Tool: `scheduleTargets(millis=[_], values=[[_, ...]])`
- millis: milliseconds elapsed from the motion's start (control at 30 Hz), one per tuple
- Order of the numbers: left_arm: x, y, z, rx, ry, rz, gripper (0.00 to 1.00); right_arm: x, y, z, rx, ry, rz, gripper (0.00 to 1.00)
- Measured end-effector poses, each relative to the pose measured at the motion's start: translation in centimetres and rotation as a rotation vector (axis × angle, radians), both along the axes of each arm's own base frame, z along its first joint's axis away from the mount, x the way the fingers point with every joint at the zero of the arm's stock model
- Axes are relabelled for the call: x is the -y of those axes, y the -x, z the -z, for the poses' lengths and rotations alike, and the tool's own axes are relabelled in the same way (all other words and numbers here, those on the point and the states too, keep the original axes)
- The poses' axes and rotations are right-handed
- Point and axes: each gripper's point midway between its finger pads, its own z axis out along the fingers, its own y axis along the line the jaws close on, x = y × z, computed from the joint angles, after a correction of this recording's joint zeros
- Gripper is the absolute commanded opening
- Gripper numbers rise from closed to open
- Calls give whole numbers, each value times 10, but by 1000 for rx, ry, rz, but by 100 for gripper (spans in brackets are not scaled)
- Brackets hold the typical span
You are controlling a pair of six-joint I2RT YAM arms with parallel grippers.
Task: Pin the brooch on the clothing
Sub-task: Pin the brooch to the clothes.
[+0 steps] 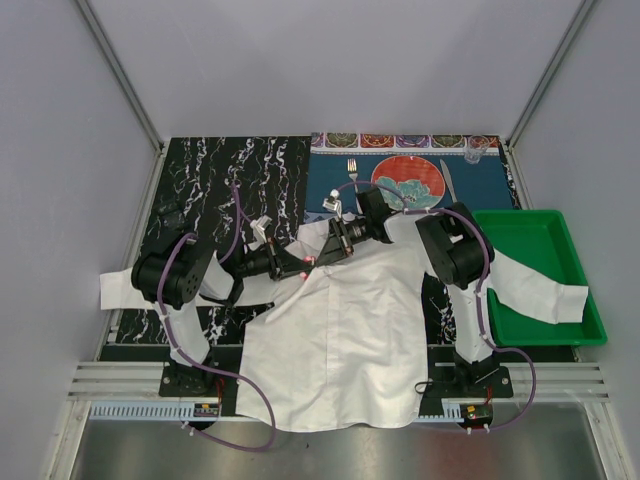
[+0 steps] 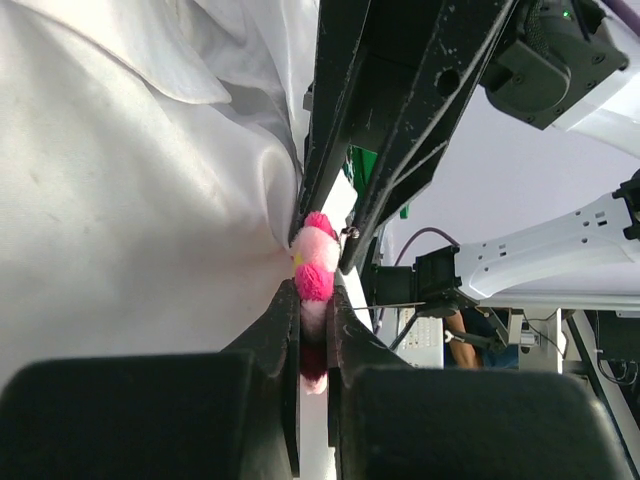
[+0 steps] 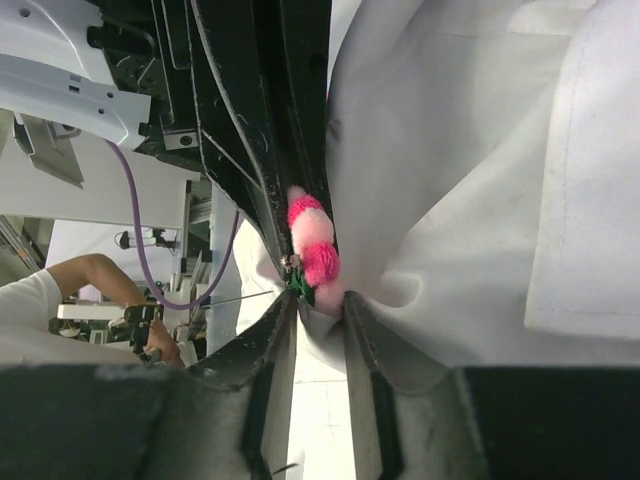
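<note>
The left claw is pinched almost shut on the brooch, holding the fluffy pink flower by its lower petals against the shirt, up near the collar. The right claw meets it tip to tip, narrowly parted around a fold of cloth; I cannot tell whether it grips. The brooch looks light and squashy, so its firmer back is probably the better hold. The thin shirt is limp and likely to bunch on the counter.

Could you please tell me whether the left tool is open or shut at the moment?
Shut on the brooch: in its wrist view the left tool has both fingers pressed against the pink flower.
</note>
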Motion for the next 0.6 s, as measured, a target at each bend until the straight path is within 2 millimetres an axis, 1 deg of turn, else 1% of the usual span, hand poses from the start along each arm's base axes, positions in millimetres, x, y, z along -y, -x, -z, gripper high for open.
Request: scheduleTargets(millis=[133, 200, 367, 467, 500, 567, 600], values=[[-1, -1, -1, -1, 2, -3, 0, -3, -1, -4, -30, -21, 18, 36], [0, -2, -1, -2, 4, -3, 0, -4, -1, -6, -51, -35, 28, 32], [-1, -4, -5, 11, 14, -4, 0, -7, -6, -9, -111, -77, 44, 28], [0, -4, -6, 11, 17, -2, 0, -7, -6, -9, -148, -100, 38, 15], [-1, -4, -6, 9, 18, -3, 0, -7, -6, -9, -163, -104, 38, 5], [0, -4, -7, 6, 21, 0, 0, -7, -5, -10, -179, -116, 31, 0], [-1, -4, -8, 4, 23, 2, 0, -6, -6, -10, -187, -120, 31, 0]])
